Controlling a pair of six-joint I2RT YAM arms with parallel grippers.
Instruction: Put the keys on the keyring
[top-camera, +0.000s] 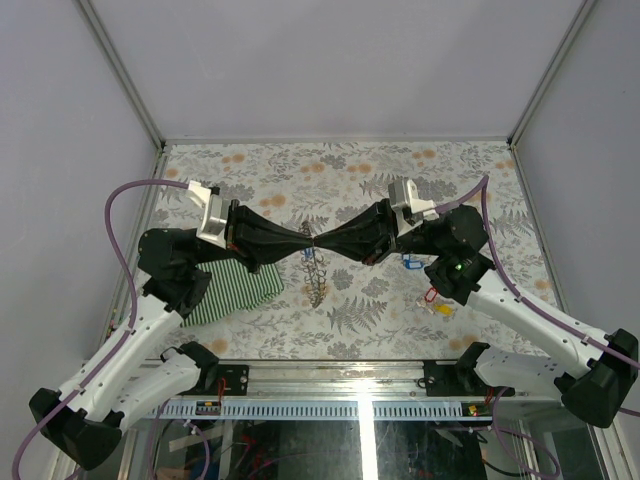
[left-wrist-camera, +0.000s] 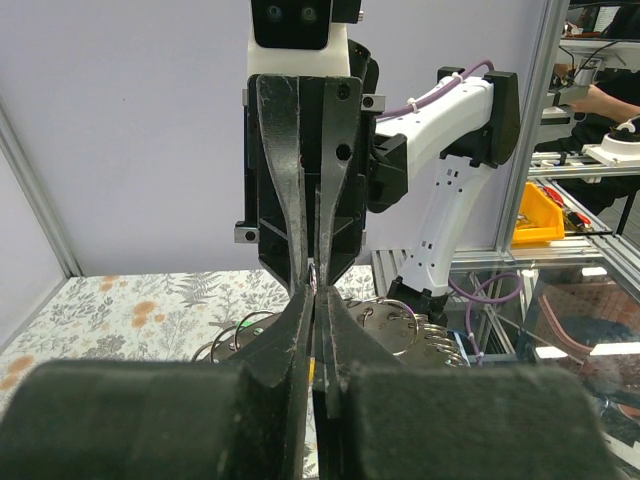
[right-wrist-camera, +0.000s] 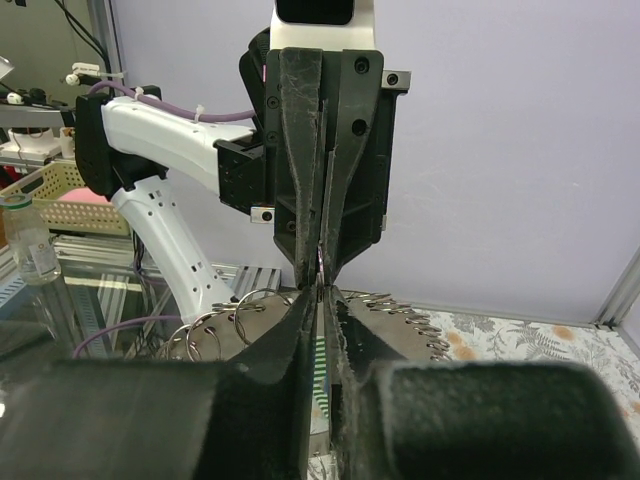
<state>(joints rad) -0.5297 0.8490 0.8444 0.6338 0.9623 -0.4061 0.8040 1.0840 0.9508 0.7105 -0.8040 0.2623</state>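
Meeting tip to tip above the middle of the flowered desk, the left gripper and the right gripper formed one dark line in the top view. Just below that spot the keyring showed as a thin silvery chain; whether it hung or lay on the desk could not be told. A green striped cloth lay under the left arm. The blue key, red key and yellow key sat by the right arm, apart from the keyring.

In the left wrist view, the left gripper's fingers were clenched, with a small loop of silvery metal at their tips. The right gripper faced them from above. The keyring spread its coils beneath.

In the right wrist view, the right gripper's fingers were drawn nearly together, a thin slit between them; whether they pinched anything could not be told. The keyring lay below the tips.
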